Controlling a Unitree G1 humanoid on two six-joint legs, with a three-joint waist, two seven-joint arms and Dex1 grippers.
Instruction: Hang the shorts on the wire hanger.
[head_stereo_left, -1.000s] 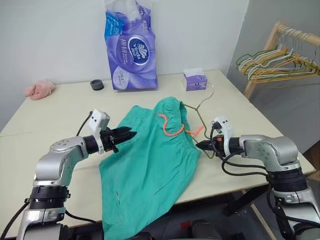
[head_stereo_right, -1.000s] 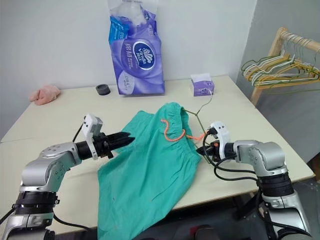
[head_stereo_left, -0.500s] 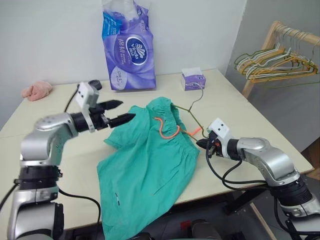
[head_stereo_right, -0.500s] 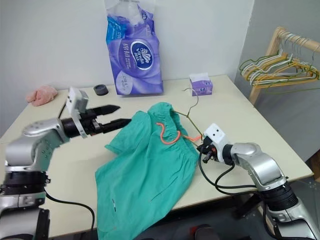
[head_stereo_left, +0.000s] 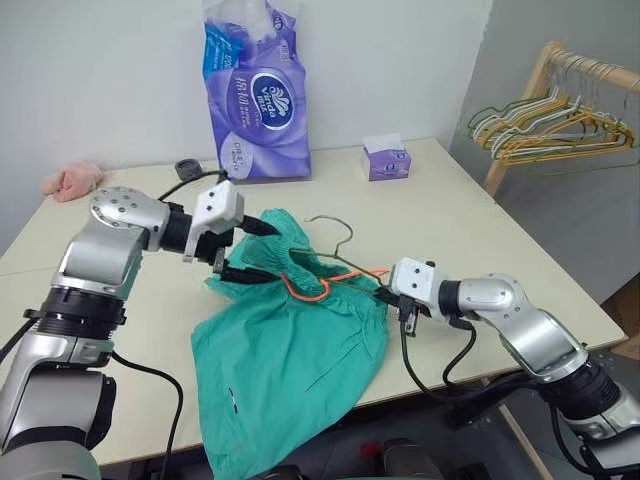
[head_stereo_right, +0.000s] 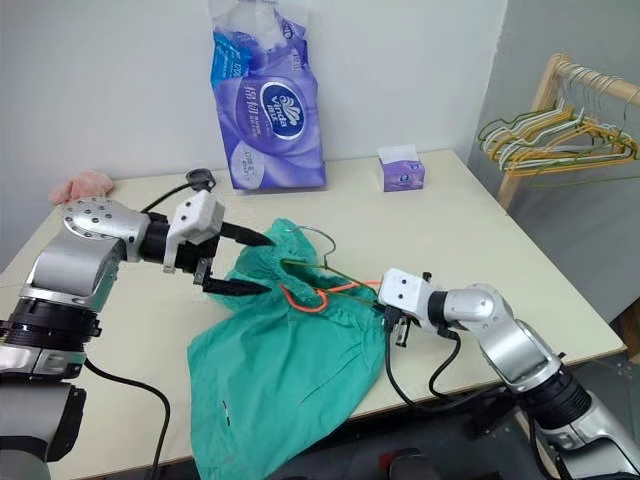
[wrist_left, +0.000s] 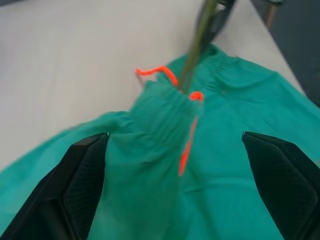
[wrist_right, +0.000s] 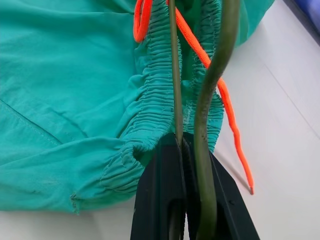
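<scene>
The teal shorts (head_stereo_left: 290, 350) lie on the table with one leg hanging over the front edge; the waistband is bunched up and the orange drawstring (head_stereo_left: 305, 292) trails across it. The thin dark wire hanger (head_stereo_left: 345, 263) runs into the waistband, its hook (head_stereo_left: 340, 225) raised above the fabric. My right gripper (head_stereo_left: 383, 294) is shut on the hanger's wire (wrist_right: 220, 60) at the right end of the waistband. My left gripper (head_stereo_left: 262, 252) is open wide at the waistband's left end, one finger (wrist_left: 75, 190) on each side of the bunched fabric (wrist_left: 150, 165).
A tall purple tissue pack (head_stereo_left: 255, 90), a small purple box (head_stereo_left: 387, 160), a black ring (head_stereo_left: 186, 166) and a pink cloth lump (head_stereo_left: 72, 180) sit along the table's far side. A wooden rack with several coloured hangers (head_stereo_left: 550, 125) stands at the right.
My left gripper opened wide, rose and swung right onto the waistband. My right gripper rolled and shifted left, tipping the hanger's hook up over the shorts. The waistband bunched up.
</scene>
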